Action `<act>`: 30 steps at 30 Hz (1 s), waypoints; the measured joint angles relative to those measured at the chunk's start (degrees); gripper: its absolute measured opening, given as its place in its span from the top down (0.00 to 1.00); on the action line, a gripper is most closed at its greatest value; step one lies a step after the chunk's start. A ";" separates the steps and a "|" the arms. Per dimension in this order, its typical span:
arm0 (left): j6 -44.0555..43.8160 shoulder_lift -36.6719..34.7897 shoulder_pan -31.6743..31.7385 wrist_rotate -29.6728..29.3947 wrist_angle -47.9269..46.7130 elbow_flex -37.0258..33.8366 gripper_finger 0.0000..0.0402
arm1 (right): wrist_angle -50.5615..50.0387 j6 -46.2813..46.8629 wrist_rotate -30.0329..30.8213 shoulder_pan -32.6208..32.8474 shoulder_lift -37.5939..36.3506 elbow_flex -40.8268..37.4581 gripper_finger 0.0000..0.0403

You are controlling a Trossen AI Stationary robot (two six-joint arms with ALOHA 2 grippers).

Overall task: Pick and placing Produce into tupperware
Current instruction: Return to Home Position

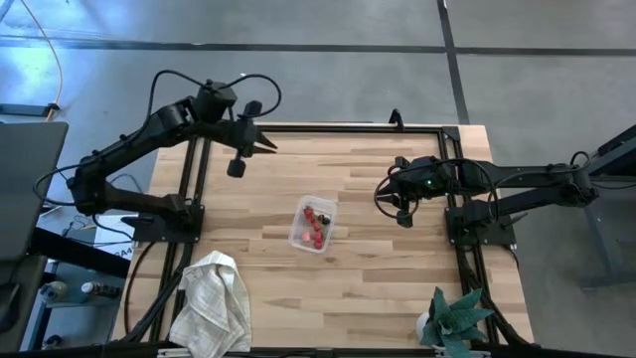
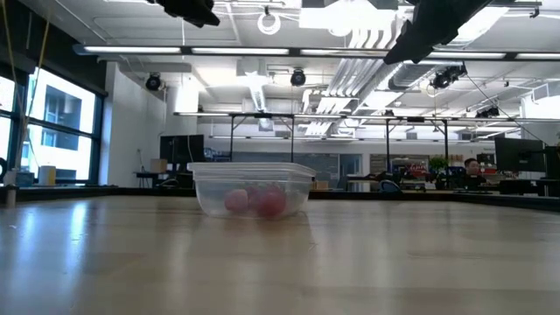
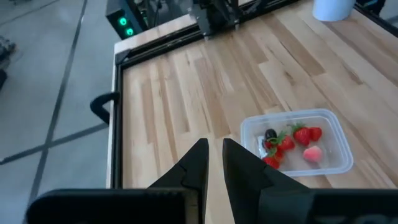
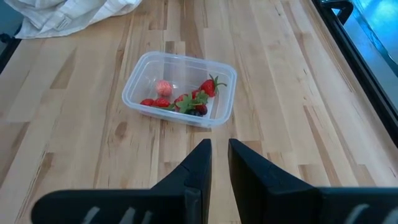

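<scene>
Left pincer (image 3: 215, 144) and right pincer (image 4: 219, 144), both clenched empty; clear tub (image 4: 186, 58) mid-frame holds fruit (image 4: 210, 86) (low view blurs it).

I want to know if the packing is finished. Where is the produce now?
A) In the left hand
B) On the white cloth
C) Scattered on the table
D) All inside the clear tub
D: every piece of produce seen lies inside the tub, while the left hand and right hand hold nothing.
</scene>
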 joint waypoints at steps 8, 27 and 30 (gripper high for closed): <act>-2.11 -1.45 0.14 3.17 0.57 -1.37 0.91 | 0.02 -2.09 0.00 -0.01 0.00 0.00 0.88; -22.21 -3.12 0.14 0.83 7.15 -1.37 0.91 | 2.79 -2.83 0.00 0.13 0.00 0.00 0.88; -25.61 -3.12 0.14 -0.22 7.14 -1.37 0.91 | 2.69 5.86 0.00 0.14 0.00 0.00 0.88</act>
